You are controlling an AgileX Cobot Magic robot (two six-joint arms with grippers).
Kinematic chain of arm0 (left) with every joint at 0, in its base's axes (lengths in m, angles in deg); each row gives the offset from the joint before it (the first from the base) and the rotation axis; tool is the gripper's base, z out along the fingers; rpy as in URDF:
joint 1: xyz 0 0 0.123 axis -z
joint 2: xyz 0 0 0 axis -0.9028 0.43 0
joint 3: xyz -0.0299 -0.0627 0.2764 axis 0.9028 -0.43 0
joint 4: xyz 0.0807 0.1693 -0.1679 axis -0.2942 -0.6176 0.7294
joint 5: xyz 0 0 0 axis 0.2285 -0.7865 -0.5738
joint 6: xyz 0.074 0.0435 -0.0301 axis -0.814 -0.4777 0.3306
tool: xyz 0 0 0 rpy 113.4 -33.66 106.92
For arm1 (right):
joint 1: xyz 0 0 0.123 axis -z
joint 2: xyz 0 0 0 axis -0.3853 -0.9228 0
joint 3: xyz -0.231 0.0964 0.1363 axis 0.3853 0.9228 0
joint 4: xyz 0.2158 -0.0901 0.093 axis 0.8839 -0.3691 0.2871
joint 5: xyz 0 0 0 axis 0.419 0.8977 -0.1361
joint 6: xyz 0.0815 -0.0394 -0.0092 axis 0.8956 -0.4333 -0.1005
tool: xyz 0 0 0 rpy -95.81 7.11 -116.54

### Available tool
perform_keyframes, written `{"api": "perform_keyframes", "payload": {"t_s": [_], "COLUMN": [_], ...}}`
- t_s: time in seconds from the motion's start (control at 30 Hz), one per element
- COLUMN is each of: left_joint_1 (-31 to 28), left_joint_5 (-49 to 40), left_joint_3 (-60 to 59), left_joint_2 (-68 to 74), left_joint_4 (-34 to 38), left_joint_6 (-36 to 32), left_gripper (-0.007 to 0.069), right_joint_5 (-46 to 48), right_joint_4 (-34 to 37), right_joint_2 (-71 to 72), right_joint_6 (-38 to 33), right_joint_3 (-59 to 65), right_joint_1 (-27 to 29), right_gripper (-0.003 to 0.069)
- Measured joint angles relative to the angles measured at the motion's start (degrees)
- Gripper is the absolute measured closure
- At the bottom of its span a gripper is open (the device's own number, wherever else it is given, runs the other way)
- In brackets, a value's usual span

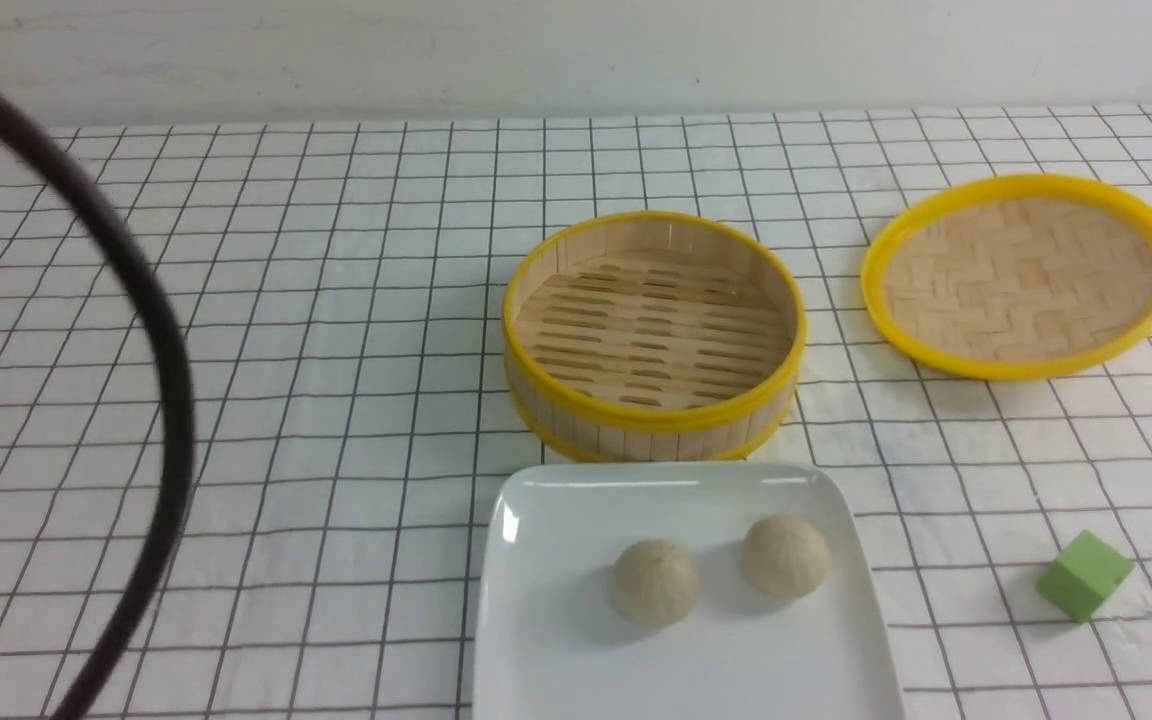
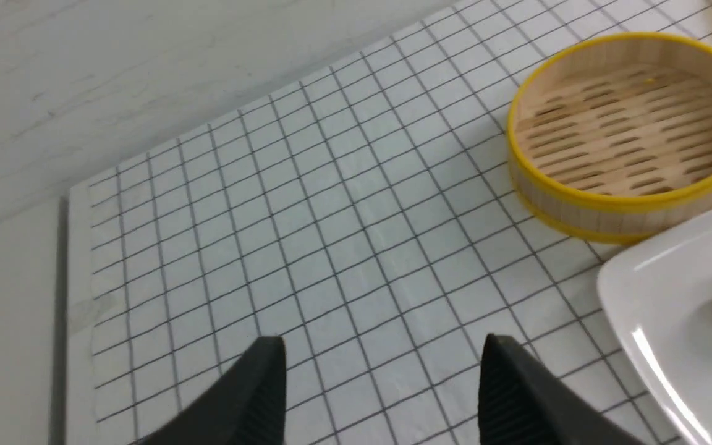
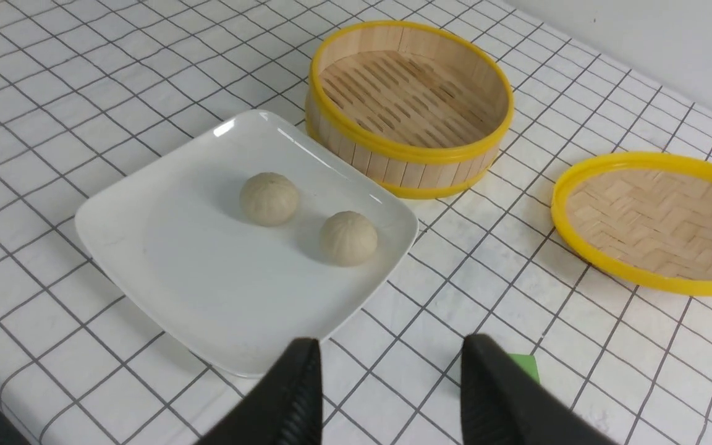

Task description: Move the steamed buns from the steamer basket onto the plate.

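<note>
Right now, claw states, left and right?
left claw: open, holding nothing.
right claw: open, holding nothing.

Work surface: covered by a white cloth (image 1: 336, 300) printed with a thin dark grid, lying flat with slight ripples. Rear: a plain off-white wall (image 1: 576, 50), faintly streaked, meeting the surface in a straight line. Beyond the cloth's left edge, a bare pale strip (image 2: 10, 321) is exposed. Lighting even and diffuse; shadows soft and short
</note>
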Motion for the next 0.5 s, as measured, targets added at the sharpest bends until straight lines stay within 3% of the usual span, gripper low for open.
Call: {"api": "perform_keyframes", "payload": {"t_s": [0.2,0.5], "left_joint_1": [0.0,0.0], "left_joint_5": [0.0,-0.1], "left_joint_3": [0.0,-2.0], "left_joint_2": [-6.1,-15.0], "left_joint_4": [3.7,3.8], "left_joint_6": [-0.8,-2.2], "left_gripper": [0.0195,0.0195], "right_joint_5": [-0.1,-3.0], "right_joint_4": [0.7,0.8], "right_joint_2": [0.0,0.0], "right_joint_6": [0.1,-0.4], "right_joint_3": [0.0,0.0], "right_joint_1": [0.0,0.0], "right_gripper": [0.0333,0.0333]}}
